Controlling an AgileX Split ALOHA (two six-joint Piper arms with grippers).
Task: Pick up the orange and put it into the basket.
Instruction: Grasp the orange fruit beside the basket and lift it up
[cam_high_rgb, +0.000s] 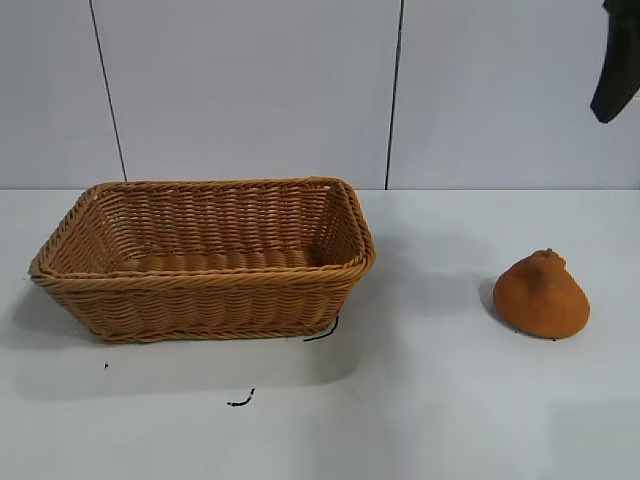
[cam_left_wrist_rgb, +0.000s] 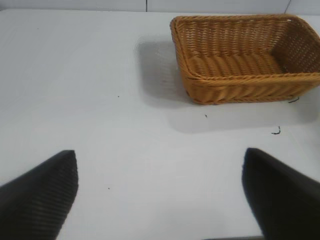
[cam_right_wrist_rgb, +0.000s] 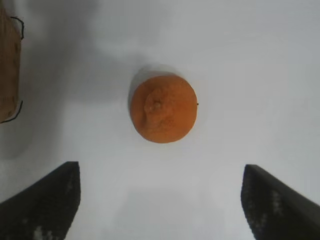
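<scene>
The orange (cam_high_rgb: 541, 296) is sitting on your table (cam_high_rgb: 420, 400), well apart from the basket (cam_high_rgb: 205, 262); your right claw (cam_right_wrist_rgb: 160, 200) is hanging wide open above it, gripping nothing, your left claw (cam_left_wrist_rgb: 160, 195) likewise.

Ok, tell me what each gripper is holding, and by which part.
Nothing is held. The right gripper is open above the orange; the left gripper is open over bare table.

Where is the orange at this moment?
In the exterior view the orange sits on the white table at the right, apart from the basket, untouched.
</scene>
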